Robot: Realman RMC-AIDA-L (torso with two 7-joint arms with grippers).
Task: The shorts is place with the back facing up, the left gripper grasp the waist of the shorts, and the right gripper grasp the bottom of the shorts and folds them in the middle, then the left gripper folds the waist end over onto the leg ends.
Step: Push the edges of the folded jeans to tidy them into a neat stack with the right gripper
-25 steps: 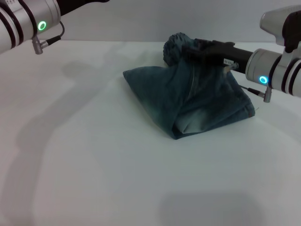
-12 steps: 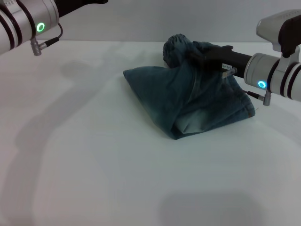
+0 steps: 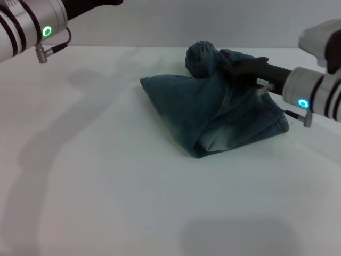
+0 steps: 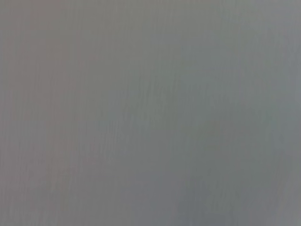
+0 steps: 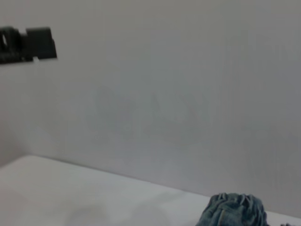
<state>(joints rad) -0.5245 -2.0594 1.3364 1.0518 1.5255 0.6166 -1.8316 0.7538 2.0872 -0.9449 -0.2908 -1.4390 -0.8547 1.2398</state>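
The blue denim shorts (image 3: 213, 114) lie folded in a rumpled heap on the white table, right of centre, with a bunched lump at their far end. That lump also shows in the right wrist view as the shorts (image 5: 233, 212). My right gripper (image 3: 234, 68) reaches in from the right, low over the far part of the shorts beside the lump. My left arm (image 3: 32, 26) is raised at the far left corner, well away from the shorts. Its gripper (image 5: 29, 44) shows only as a dark shape in the right wrist view. The left wrist view shows plain grey.
The white table (image 3: 106, 186) stretches to the left and front of the shorts. A plain wall (image 5: 164, 94) stands behind the table's far edge.
My right gripper has drawn back to the right along the far part of the shorts. The shorts and the left arm have barely moved.
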